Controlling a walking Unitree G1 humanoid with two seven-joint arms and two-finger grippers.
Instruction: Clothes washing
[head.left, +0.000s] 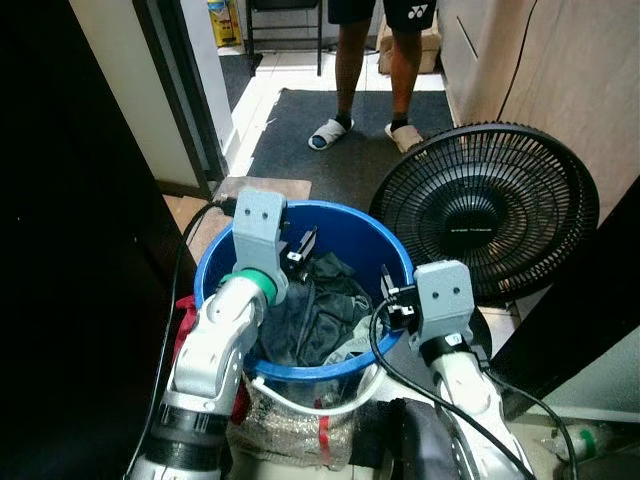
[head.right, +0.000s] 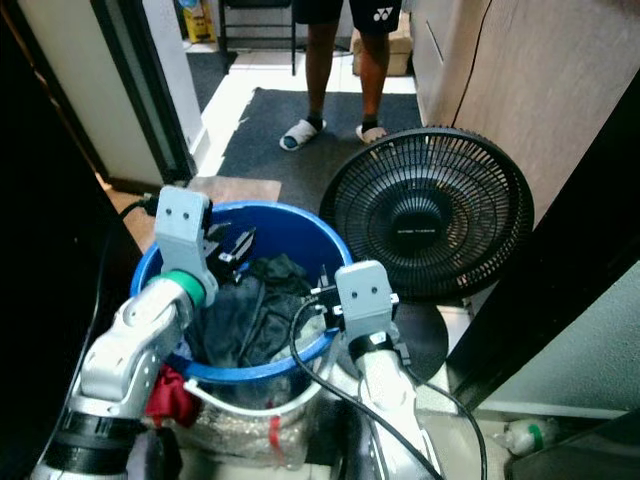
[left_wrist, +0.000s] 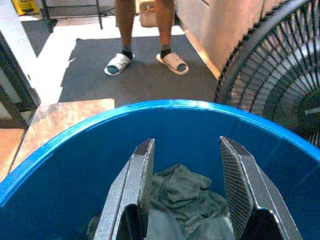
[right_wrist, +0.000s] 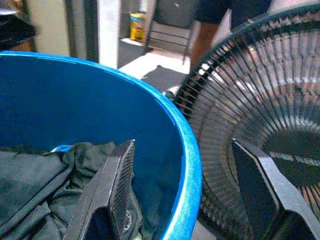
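Observation:
A blue bucket (head.left: 352, 232) stands on the floor just in front of me, holding a heap of dark grey-green clothes (head.left: 318, 308). My left gripper (head.left: 303, 246) hangs open over the bucket's opening, just above rim height, with nothing between its fingers (left_wrist: 142, 170). My right gripper (head.left: 388, 291) is open at the bucket's right rim. In the right wrist view the blue rim (right_wrist: 192, 165) runs between the two fingers, one finger (right_wrist: 117, 180) inside over the clothes (right_wrist: 45, 185) and the other on the fan's side.
A black floor fan (head.left: 487, 208) stands close against the bucket's right. A person's legs in slippers (head.left: 372, 75) stand on a dark mat (head.left: 320, 140) beyond. A wooden cabinet (head.left: 565, 70) is at the right, a dark door (head.left: 60, 200) at the left. A red cloth (head.left: 186, 312) lies beside the bucket.

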